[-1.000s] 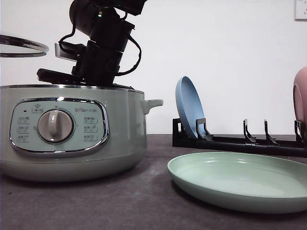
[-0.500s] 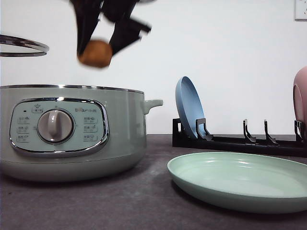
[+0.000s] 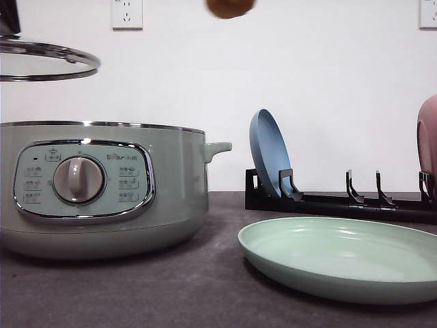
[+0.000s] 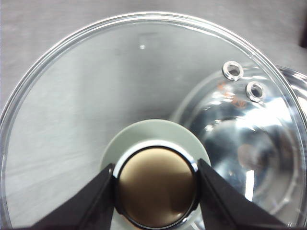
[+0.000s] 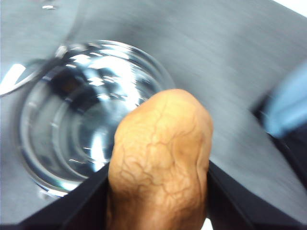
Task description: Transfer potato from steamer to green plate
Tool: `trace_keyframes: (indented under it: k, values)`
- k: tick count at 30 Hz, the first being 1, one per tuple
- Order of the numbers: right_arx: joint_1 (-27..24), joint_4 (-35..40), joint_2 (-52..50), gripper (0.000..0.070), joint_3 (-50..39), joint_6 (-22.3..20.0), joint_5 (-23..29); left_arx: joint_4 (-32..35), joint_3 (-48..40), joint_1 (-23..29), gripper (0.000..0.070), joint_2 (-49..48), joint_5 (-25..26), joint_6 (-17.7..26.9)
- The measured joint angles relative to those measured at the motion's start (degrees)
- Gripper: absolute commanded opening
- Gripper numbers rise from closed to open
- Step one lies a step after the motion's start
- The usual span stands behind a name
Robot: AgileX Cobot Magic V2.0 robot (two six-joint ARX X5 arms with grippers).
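One potato (image 5: 160,158), orange-brown w/ a fine crackled skin, sits clamped between the right gripper (image 5: 158,191) fingers (image 5: 81,201), pressed on both flanks; its lower end is cut off by the frame edge. Beneath and beyond the pincer lies the open steamer (image 5: 72,115), shiny bowl blurred, contents hard to read, probably bare metal. Front view catches just the potato's underside (image 3: 231,7) at the top edge, high above the gap between steamer (image 3: 102,184) and green plate (image 3: 341,256); pincer itself is out of frame there.

Left gripper (image 4: 156,191) is closed narrow on the lid knob (image 4: 156,191), one finger (image 4: 88,201) each side, holding the glass lid (image 4: 96,96) up. Through the glass, part of the steamer bowl (image 4: 244,143) is seen, distorted. Front view: lid rim (image 3: 48,58) hangs above the steamer's left part, partly cut off.

Green plate lies flat on the table (image 3: 171,287), nothing in it. Behind it a black rack (image 3: 341,201) holds a blue plate (image 3: 270,154) upright on edge; a pink plate (image 3: 429,137) is cut by the right edge.
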Motion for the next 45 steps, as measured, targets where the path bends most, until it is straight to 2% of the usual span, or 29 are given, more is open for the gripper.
trace_keyframes:
  k: [4, 12, 21, 35, 45]
  values:
    - [-2.76, 1.53, -5.75, 0.0247, -8.32, 0.0, -0.02, 0.0, 0.0, -2.91, 0.0, 0.0, 0.0, 0.0]
    - [-6.1, 10.51, -21.65, 0.0247, -32.44, 0.67, -0.26, 0.01, 0.0, -8.06, 0.0, 0.0, 0.09, 0.0]
    - [-6.57, 21.21, -33.41, 0.0247, -53.87, 8.67, -0.36, 0.04, 0.0, -12.06, 0.0, 0.0, 0.11, 0.0]
    - [-5.67, 38.49, -29.53, 0.0248, -73.3, 19.68, -0.38, 0.04, 0.0, -14.55, 0.0, 0.0, 0.13, 0.0]
    - [-4.51, 44.98, -20.16, 0.0252, -74.71, 21.61, -0.35, 0.04, 0.0, -14.55, 0.0, 0.0, 0.11, 0.0]
